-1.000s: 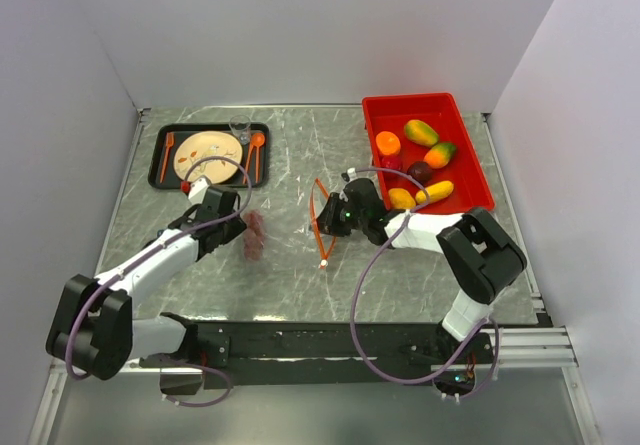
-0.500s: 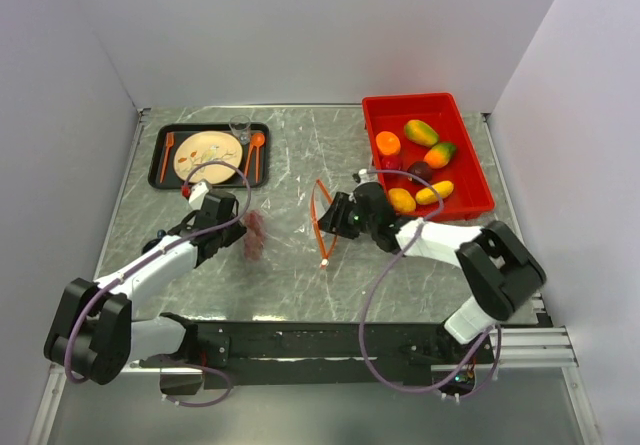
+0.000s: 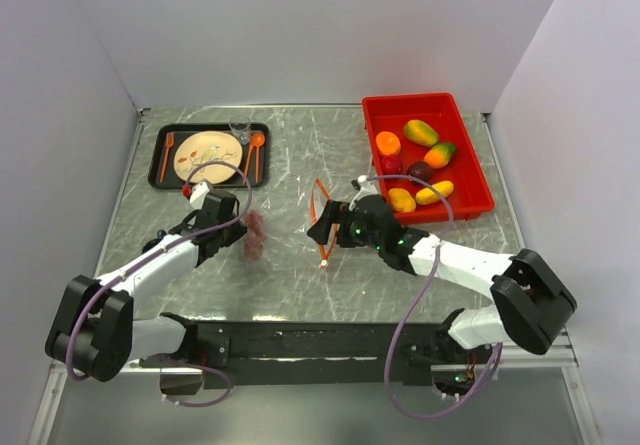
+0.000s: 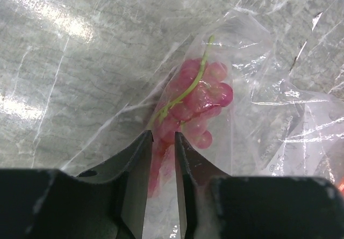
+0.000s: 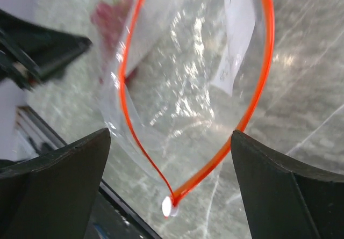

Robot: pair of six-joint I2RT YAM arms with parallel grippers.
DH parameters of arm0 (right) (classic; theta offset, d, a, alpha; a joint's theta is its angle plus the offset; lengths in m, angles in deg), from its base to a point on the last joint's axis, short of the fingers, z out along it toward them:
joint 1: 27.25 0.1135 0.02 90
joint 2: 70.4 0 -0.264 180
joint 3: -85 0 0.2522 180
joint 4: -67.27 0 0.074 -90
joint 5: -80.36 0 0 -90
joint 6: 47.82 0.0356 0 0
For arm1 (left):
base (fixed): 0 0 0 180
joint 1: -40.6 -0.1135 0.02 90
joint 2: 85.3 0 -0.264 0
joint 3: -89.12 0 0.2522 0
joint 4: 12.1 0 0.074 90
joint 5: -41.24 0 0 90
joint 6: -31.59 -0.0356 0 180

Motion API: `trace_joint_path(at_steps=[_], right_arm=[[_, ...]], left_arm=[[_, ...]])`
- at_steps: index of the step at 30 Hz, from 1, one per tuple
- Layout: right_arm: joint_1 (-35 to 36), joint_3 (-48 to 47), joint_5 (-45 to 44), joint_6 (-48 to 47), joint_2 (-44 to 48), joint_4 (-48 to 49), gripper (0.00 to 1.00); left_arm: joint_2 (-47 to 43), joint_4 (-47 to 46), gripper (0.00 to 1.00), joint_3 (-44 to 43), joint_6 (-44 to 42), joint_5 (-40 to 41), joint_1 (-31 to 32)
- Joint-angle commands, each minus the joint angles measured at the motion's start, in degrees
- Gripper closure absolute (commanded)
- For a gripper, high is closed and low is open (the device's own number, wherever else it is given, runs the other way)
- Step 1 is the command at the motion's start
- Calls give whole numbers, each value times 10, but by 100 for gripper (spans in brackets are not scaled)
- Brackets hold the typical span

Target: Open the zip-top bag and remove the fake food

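- One grey table (image 3: 300, 155).
- One red bin (image 3: 412, 98) at 1 o'clock on it, holding seven fruits (image 3: 421, 132) (my count from the top view; neither wrist view shows them).
- One black tray (image 3: 210, 126) at 10 o'clock, with one plate (image 3: 208, 155).
- One clear bag (image 5: 199, 78) near the table's middle, its mouth gaping, with the orange strip (image 5: 272, 35) at its 3 o'clock end.
- Left gripper (image 4: 163, 137): fingers nearly together, pinching the bag's 9 o'clock end with part of the grapes (image 4: 196, 102) between them. Only its own wrist view shows the pinch.
- Right gripper (image 5: 171, 137): fingers spread wide on either side of the bag's mouth, holding nothing.
- One pink bunch of grapes, inside the bag. Its green stem shows only in the left wrist view.
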Motion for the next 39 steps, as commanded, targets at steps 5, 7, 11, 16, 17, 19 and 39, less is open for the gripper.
trace_joint_path(at_steps=[5, 7, 11, 16, 17, 19, 39], right_arm=[[30, -40, -85, -16, -52, -30, 0], [31, -43, -90, -10, -66, -26, 6], [31, -43, -88, 4, -90, -16, 34], [31, -45, -102, 12, -97, -24, 70], [30, -45, -102, 12, -98, -26, 72], [31, -46, -106, 12, -98, -27, 76], [32, -113, -110, 12, -136, -56, 93]], left_arm=[[5, -18, 70, 8, -12, -10, -1], [7, -17, 71, 10, -12, -9, 0], [12, -22, 75, 14, -12, -9, 0], [13, -26, 83, 14, -17, -14, 0], [10, -28, 88, 14, -18, -15, 0], [-1, -30, 96, 13, -22, -19, 0], [-68, 39, 99, -82, -95, -45, 36]])
